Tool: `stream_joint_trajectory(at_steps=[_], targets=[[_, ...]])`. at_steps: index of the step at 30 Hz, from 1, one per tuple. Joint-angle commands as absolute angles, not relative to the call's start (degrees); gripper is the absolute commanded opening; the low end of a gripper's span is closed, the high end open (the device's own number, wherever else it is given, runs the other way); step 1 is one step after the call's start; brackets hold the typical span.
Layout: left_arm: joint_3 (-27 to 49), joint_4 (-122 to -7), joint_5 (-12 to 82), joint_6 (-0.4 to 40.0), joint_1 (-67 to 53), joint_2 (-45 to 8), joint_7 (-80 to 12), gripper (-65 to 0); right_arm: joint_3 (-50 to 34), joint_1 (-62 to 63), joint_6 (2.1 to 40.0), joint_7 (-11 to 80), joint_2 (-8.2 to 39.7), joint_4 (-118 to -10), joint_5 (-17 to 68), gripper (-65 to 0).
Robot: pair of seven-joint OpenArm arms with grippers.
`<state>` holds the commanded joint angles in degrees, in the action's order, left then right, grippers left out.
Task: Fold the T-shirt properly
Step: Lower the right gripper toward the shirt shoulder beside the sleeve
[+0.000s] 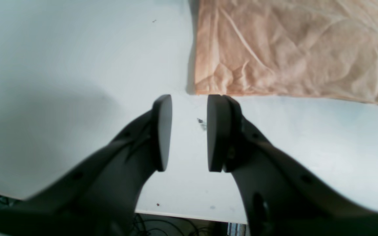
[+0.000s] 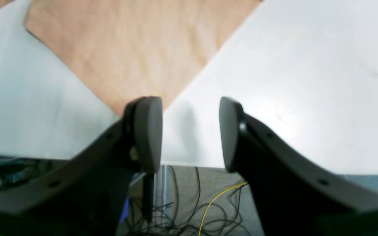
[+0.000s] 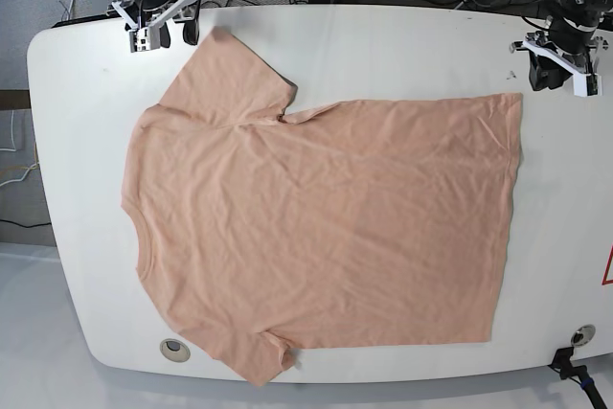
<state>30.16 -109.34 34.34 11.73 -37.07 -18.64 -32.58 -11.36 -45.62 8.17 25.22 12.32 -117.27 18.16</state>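
Note:
The peach T-shirt (image 3: 326, 227) lies spread flat on the white table (image 3: 383, 45), with its neckline to the left and its hem to the right in the base view. My left gripper (image 3: 558, 74) is open and empty, just beyond the shirt's far hem corner. In the left wrist view the gripper (image 1: 189, 96) has its fingertips right at that corner of the T-shirt (image 1: 290, 49). My right gripper (image 3: 163, 31) is open and empty at the tip of the far sleeve. In the right wrist view the gripper (image 2: 188, 100) hovers over the sleeve's corner (image 2: 130, 49).
Two round grommet holes sit in the table near its front edge, one left (image 3: 173, 349) and one right (image 3: 582, 334). Cables (image 2: 205, 203) hang beyond the table's back edge. Bare table surrounds the shirt's far side.

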Motion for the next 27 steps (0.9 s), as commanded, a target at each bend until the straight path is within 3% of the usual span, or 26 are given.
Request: stream_joint_trajectory(at_steps=[9,16,27], targets=[[30.24,-109.22,34.81,11.65,-36.84,-18.29,-33.34,-48.2,-11.2,-45.08,8.13,25.05,12.33,-117.03,18.41,-37.5],[30.08,-108.5,34.45,11.83,-36.22,-18.32,-33.94,-48.3,-8.98,-44.77,4.96,25.4,12.96,-115.01,14.45,-37.8],[30.0,-108.22,34.45,11.82,-35.39,-18.42,-35.06,-48.1,-9.14,-44.71,5.72,25.37,12.9,-112.03,14.72,-38.0]])
